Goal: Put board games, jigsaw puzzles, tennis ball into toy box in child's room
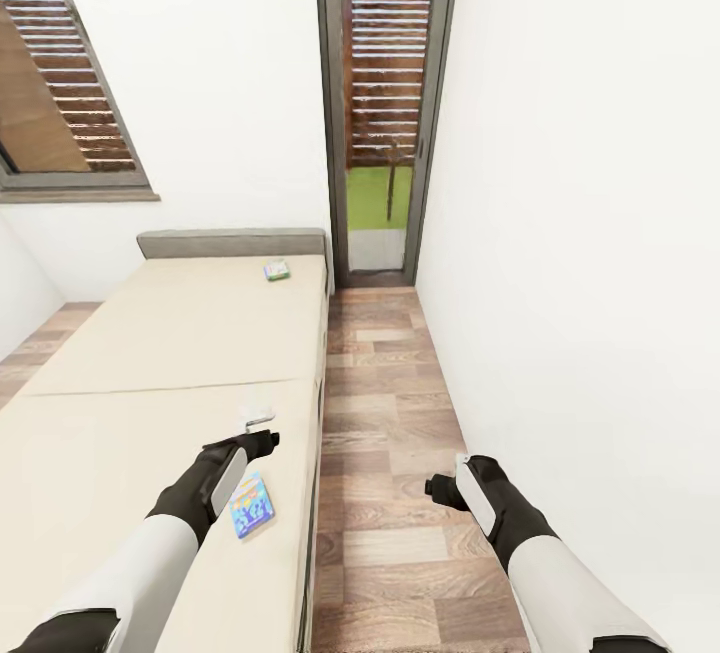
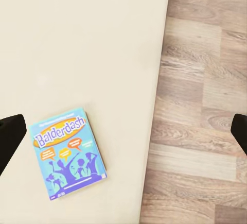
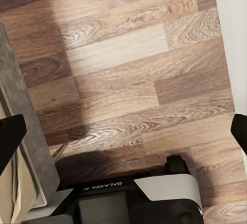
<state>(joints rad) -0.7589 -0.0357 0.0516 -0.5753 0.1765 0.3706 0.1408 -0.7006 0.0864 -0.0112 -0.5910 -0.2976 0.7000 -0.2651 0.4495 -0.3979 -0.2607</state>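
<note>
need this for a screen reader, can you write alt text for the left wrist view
A blue Balderdash board game lies flat on the cream mattress of the bed, not far from its edge, with wood-plank floor beyond. The left gripper hangs open above, one dark fingertip at each side of the picture, touching nothing.

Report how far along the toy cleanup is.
Nothing looks done yet: both board games lie on the bed, the blue one near its edge and the white-green one by the headboard. The left end effector hovers open above the blue game, holding nothing. Still left: picking both up and boxing them.
</note>
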